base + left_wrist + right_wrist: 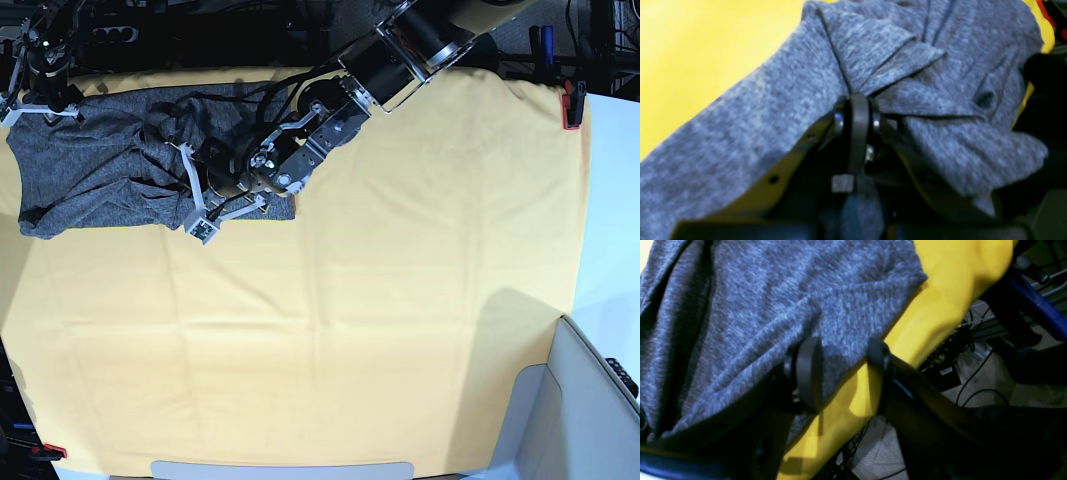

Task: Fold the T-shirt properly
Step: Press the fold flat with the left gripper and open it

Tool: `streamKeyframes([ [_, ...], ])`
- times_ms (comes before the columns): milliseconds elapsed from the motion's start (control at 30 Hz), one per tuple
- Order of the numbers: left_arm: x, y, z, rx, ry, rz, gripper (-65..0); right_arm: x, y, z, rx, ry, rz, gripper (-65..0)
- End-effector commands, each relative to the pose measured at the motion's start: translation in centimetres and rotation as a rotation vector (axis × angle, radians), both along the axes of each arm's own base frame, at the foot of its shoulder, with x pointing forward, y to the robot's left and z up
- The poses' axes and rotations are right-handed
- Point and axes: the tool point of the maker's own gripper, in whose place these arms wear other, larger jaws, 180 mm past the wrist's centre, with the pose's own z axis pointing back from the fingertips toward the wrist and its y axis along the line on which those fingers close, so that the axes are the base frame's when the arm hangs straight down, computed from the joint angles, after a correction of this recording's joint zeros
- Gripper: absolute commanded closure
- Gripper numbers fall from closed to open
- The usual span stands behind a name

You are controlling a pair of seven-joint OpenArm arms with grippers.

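T-shirt point(95, 170), rumpled at the yellow cloth's point(380, 300) far corner: left gripper point(858, 100) pinches bunched fabric, right gripper point(843, 373) gapes at its edge; lift evenly, avoid dragging creases.

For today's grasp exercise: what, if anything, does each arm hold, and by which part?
The left gripper is shut on the T-shirt, pinching a bunched fold of its fabric. The right gripper is open over the shirt's edge and holds nothing.
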Motion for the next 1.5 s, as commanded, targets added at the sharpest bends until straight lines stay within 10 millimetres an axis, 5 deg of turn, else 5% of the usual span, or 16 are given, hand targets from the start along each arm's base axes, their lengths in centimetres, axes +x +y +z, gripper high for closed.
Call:
streamKeyframes([
  [0,0.8,-1.1,1.8,-0.056,-0.041,0.006,-0.3,0.3,-0.6,1.0,-0.038,-0.020,0.007,-22.7],
  [667,3.1,-3.1,8.1,-0.562,0.122,0.234,-0.3,0.4,-0.4,0.9,-0.035,-0.020,0.012,-22.8],
  [767,3.7,-1.5,8.9,-0.555,0.087,0.222,-0.2,0.5,-0.4,0.9,-0.033,-0.023,0.012,-22.8],
  [1200,-1.6,3.7,2.6,-0.309,0.259,0.149,-0.2,1.3,0.2,0.9,-0.028,-0.032,0.033,-22.7],
  [1467,-3.4,2.8,3.0,-0.333,0.287,0.141,-0.2,1.9,0.8,0.8,-0.020,-0.035,0.051,-22.7],
])
